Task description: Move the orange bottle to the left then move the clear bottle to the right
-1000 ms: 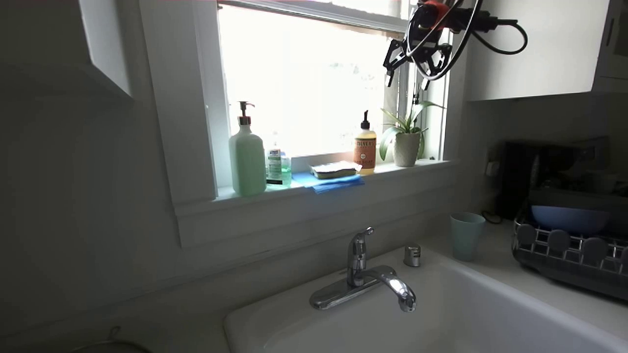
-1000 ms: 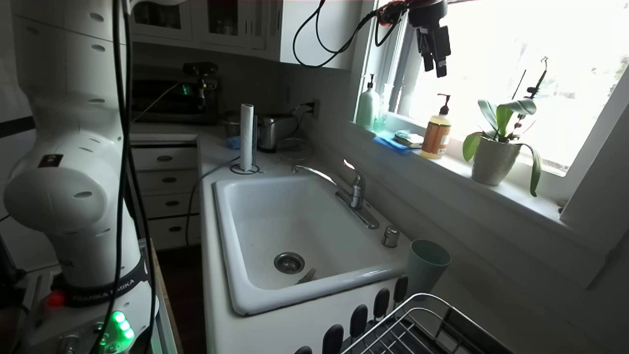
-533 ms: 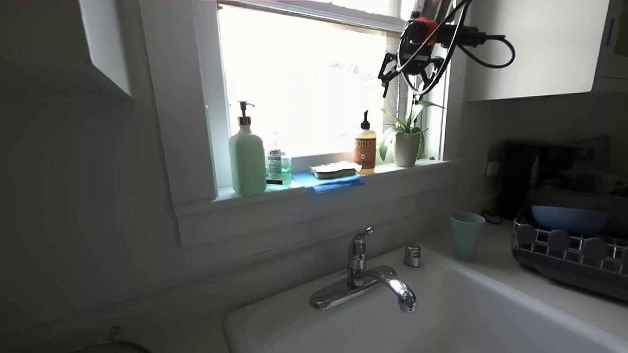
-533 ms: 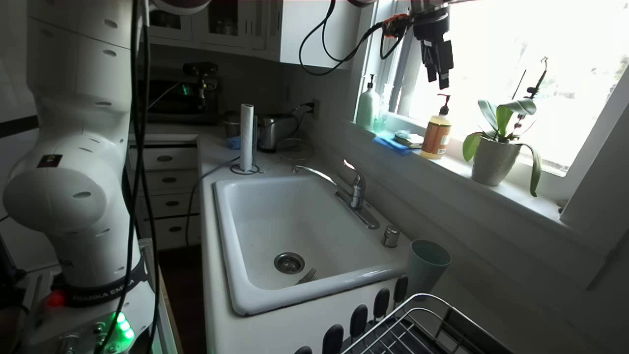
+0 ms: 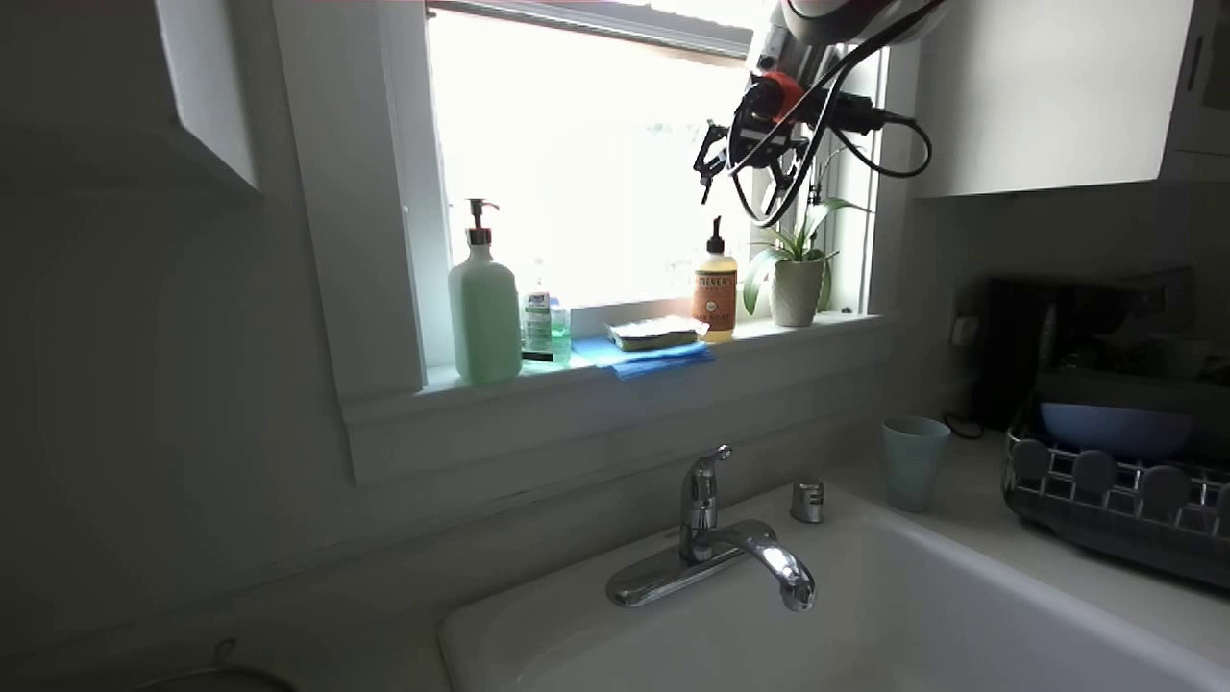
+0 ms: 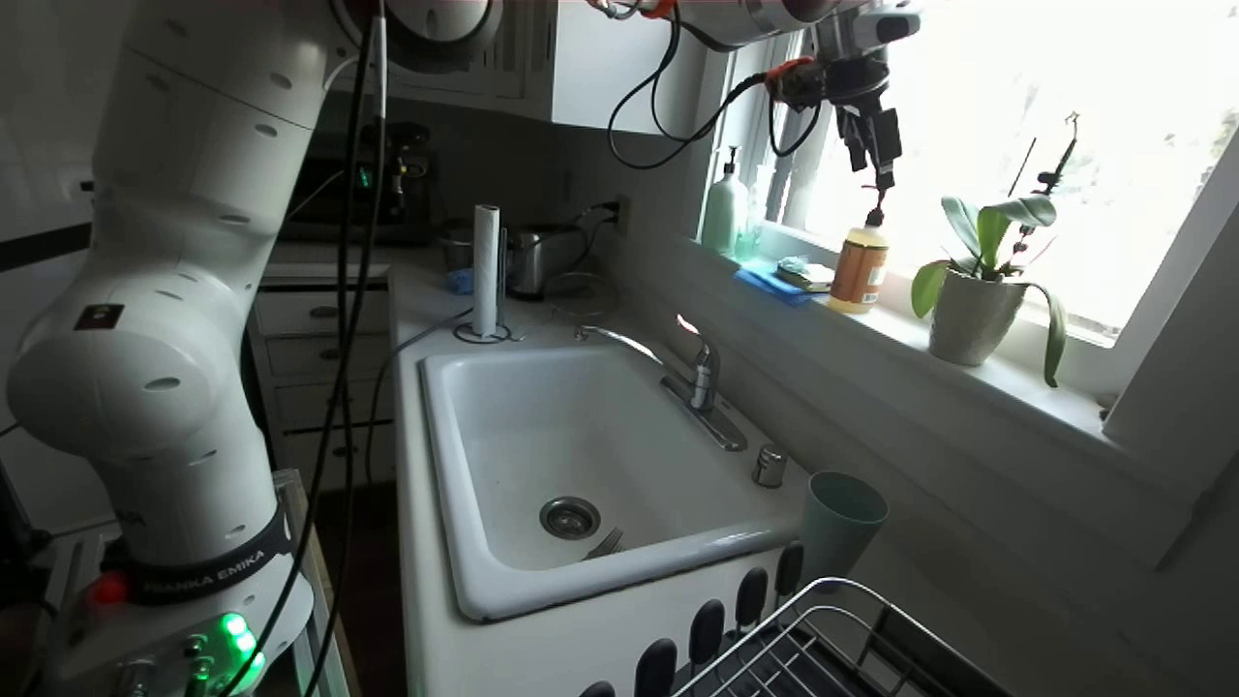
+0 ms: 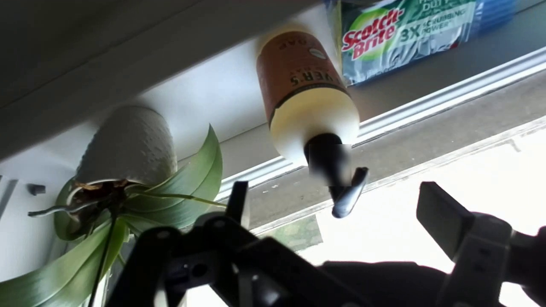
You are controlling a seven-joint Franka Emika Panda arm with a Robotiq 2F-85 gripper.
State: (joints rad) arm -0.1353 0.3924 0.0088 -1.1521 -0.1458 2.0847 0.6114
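I remotely hold the pincer [image 5: 738, 203], jaws apart, just above the orange Meyer's soap bottle [image 7: 311, 111], upright by the window [image 5: 596, 154] between a Scotch-Brite sponge pack [image 7: 409, 38] and an orchid [image 5: 797, 279]; past the pack, the clear bottle [image 5: 541, 330] stands beside a green pump bottle [image 5: 485, 317]

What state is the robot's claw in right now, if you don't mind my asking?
Claw: open, holding nothing; the orange bottle stands ungripped on the windowsill.
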